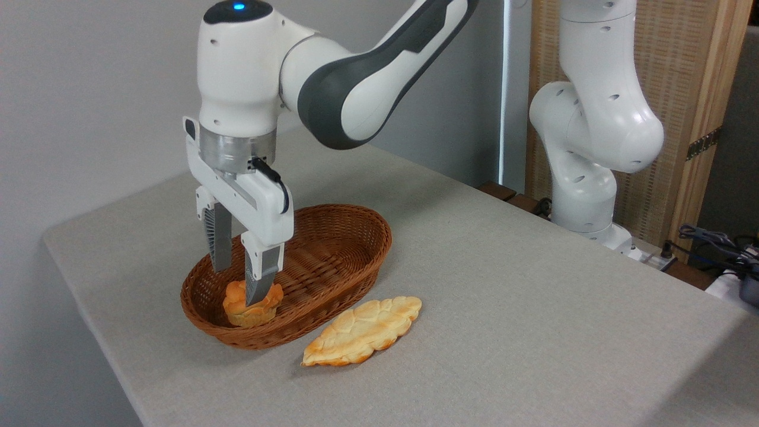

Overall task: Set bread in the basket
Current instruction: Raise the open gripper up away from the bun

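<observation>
Your gripper (240, 284) hangs over the basket (332, 237), jaws parted, gripping nothing. The bread (237, 308) sits inside the basket's near end; a leaf-shaped loaf (362, 331) lies on the desk (533, 308) beside it.

Orange-brown bread (251, 307), reddish-brown woven basket (332, 237)

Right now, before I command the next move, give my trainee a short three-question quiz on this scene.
1. True or false: the bread sits inside the basket.
2. Where does the leaf-shaped bread lie? A) in the basket B) on the table, right of the basket C) between the gripper fingers
3. In a few words: how do the fingers of the gripper stand at the bun?

Key:
1. True
2. B
3. Spread open, one finger behind the bun and one in front of its top; contact cannot be told.
</observation>
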